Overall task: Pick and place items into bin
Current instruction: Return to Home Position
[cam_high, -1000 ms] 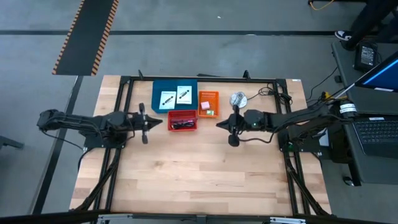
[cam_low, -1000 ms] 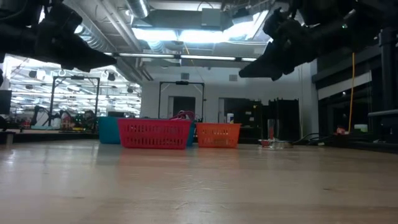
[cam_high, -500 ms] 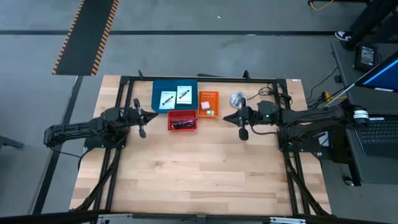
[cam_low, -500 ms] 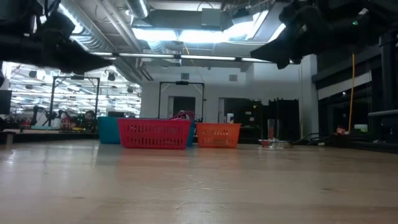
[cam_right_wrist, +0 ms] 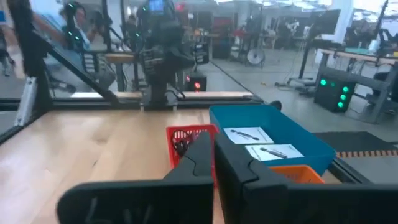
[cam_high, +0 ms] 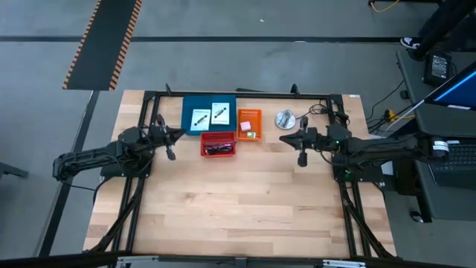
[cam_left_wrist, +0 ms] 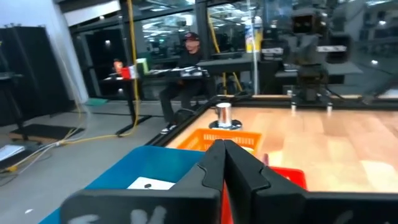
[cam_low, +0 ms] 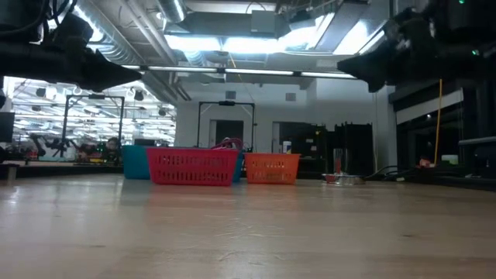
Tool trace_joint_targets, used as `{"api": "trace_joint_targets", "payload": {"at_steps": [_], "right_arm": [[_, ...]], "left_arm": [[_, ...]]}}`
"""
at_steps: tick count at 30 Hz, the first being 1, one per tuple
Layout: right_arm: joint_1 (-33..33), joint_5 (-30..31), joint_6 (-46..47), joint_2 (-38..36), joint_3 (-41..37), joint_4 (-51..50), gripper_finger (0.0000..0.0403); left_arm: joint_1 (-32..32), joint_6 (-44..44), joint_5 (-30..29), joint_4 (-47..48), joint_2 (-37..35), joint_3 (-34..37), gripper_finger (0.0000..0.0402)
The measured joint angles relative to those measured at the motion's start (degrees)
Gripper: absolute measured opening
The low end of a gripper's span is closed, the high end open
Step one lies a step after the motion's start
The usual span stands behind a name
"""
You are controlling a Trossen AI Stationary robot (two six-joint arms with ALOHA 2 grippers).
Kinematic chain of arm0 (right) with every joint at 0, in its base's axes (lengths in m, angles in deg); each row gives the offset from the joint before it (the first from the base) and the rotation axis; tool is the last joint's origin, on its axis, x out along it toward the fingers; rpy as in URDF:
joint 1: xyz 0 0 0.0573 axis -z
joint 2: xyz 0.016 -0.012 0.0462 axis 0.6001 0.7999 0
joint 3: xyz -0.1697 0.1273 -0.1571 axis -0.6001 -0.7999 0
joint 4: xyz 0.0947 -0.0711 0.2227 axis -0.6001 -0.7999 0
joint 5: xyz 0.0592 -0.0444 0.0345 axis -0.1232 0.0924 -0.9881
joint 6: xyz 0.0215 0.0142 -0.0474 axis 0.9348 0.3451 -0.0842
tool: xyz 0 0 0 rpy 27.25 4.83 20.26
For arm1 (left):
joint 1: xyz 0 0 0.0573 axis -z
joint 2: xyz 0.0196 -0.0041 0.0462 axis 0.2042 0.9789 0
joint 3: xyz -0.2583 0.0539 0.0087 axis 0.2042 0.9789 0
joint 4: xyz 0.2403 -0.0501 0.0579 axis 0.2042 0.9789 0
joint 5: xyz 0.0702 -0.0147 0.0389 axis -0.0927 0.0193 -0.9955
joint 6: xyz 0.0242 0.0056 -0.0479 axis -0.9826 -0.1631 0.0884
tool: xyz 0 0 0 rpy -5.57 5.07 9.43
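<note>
left arm (cam_high: 97,156): black, jointed | right arm (cam_high: 379,147): black, jointed | tool fingers (cam_left_wrist: 249,174): dark, wedge-shaped

Open tabletop (cam_high: 238,208) before three bins (cam_high: 219,135)

The left arm (cam_high: 97,158) reaches in from the worktop's left edge, and its left hand (cam_high: 175,134) points inward near the far edge with its fingers (cam_left_wrist: 249,174) pressed together. The right arm (cam_high: 379,149) mirrors it from the right edge. Its right hand (cam_high: 285,139) faces the left one, fingers (cam_right_wrist: 193,158) likewise pressed together. Both hover well above the worktop.
</note>
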Motion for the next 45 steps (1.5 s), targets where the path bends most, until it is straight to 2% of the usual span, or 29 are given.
{"api": "trace_joint_targets", "payload": {"at_steps": [4,15,20,33,37,40,42,45], "right_arm": [[1.1,-3.3,-0.6,-2.3,-3.5,2.2,0.0],[1.1,-3.6,2.0,-3.3,-9.6,4.4,0.0],[1.0,-6.9,2.4,-3.3,-9.6,4.6,0.0],[1.0,-6.9,2.4,-3.3,-9.6,3.8,0.0],[0.9,-6.9,6.7,-3.3,-9.6,3.4,0.0],[-0.4,-6.9,6.7,-3.4,-9.6,3.4,0.0],[-1.1,-7.1,6.5,-4.5,-9.6,2.2,0.0],[-2.1,-7.0,6.9,-10.2,-9.6,-2.9,0.0]], "left_arm": [[0.0,-0.1,-1.1,0.0,0.0,0.0,0.0004],[0.0,-0.6,-1.1,0.0,0.0,0.0,0.0004],[0.0,-0.6,-1.1,0.0,0.0,0.0,0.0008],[0.0,-0.6,-1.1,0.0,0.0,0.0,0.0008],[0.0,-0.6,-1.1,0.0,0.0,0.0,0.0005],[0.0,-0.6,-1.1,0.0,0.0,0.0,0.0004],[0.0,-0.6,-1.1,0.0,0.0,0.0,0.0006],[0.0,-0.6,-1.1,0.0,0.0,0.0,0.0008]]}}
